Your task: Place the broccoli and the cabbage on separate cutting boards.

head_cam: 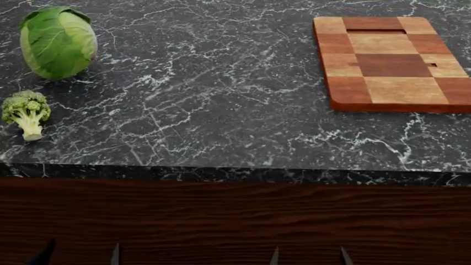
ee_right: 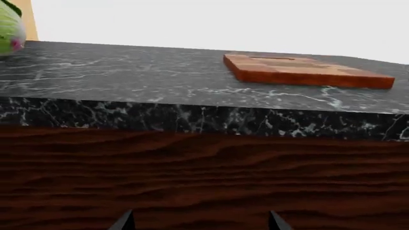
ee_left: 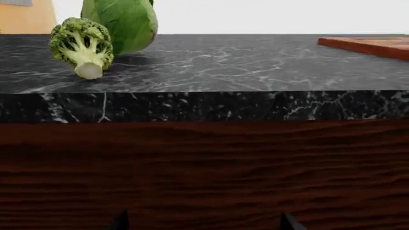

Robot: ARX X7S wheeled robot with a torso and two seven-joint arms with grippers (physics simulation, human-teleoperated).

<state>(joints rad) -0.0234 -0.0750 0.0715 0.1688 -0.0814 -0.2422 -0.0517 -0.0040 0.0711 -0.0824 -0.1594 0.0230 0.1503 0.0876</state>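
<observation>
Broccoli and cabbage lie on the counter, well beyond both hands (spread wide, empty).

A black, white-veined marble tabletop is carrying everything, with a dark wood-grain front running below its near edge. The cabbage is lying at the far left, and the broccoli is lying on its side just nearer, close beside it. Only one of the cutting boards is showing, sitting bare at the far right, well apart from both vegetables.
</observation>
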